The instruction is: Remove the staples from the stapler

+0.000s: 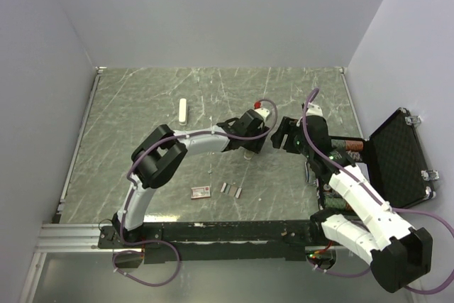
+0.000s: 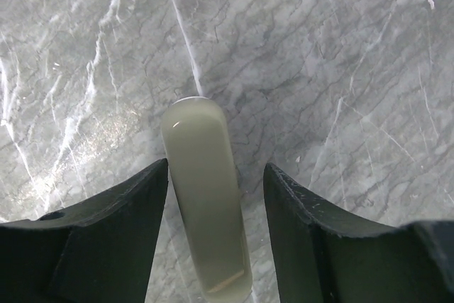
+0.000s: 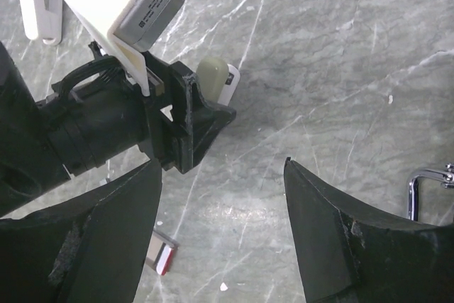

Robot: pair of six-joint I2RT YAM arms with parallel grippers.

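Two staplers (image 2: pixel 206 204), three staples (image 1: pixel 231 189), one box (image 1: pixel 201 191)

Smooth, glossy pale olive plastic forms one stapler (image 2: pixel 206 204), which catches soft highlights against a table (image 2: pixel 340 69) that looks like polished grey stone veined in white. The left gripper (image 2: pixel 216 168) and the right gripper (image 3: pixel 223 163) are matt black plastic, the right one's fingers (image 3: pixel 340 246) rough and chipped at their edges. The staples (image 1: pixel 233 189) look like dull silver-grey metal, and a metal loop (image 3: pixel 412 200) shines like chrome.
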